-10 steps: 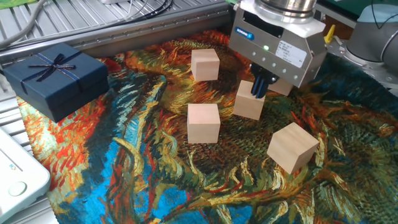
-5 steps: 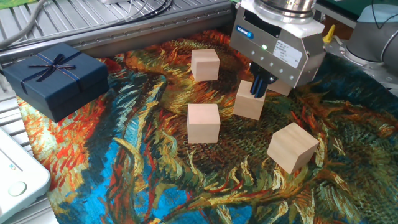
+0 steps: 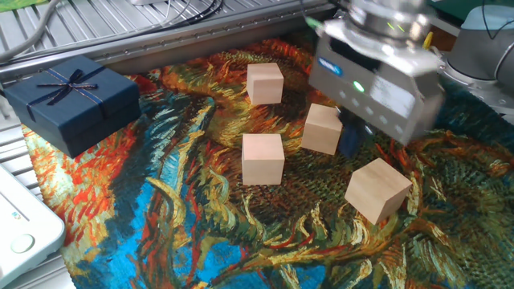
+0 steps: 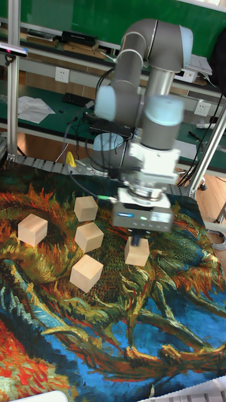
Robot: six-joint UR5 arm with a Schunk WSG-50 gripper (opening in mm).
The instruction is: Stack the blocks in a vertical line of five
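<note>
Four pale wooden blocks show in the fixed view: one at the back, one in the middle, one beside it and one at the near right. A fifth is hidden behind the gripper body there. The tall fixed view shows all five blocks, each lying singly on the cloth. My gripper is blurred, to the right of the middle-right block. In the tall view the gripper hangs just over the rightmost block's top, its fingers close together and holding nothing.
A dark navy gift box with a bow sits at the far left on the painted cloth. Metal rails and cables run along the back edge. A white device lies at the near left corner.
The gripper has swung right and toward the camera, away from the middle-right block it hovered over. None of the visible blocks has shifted.
</note>
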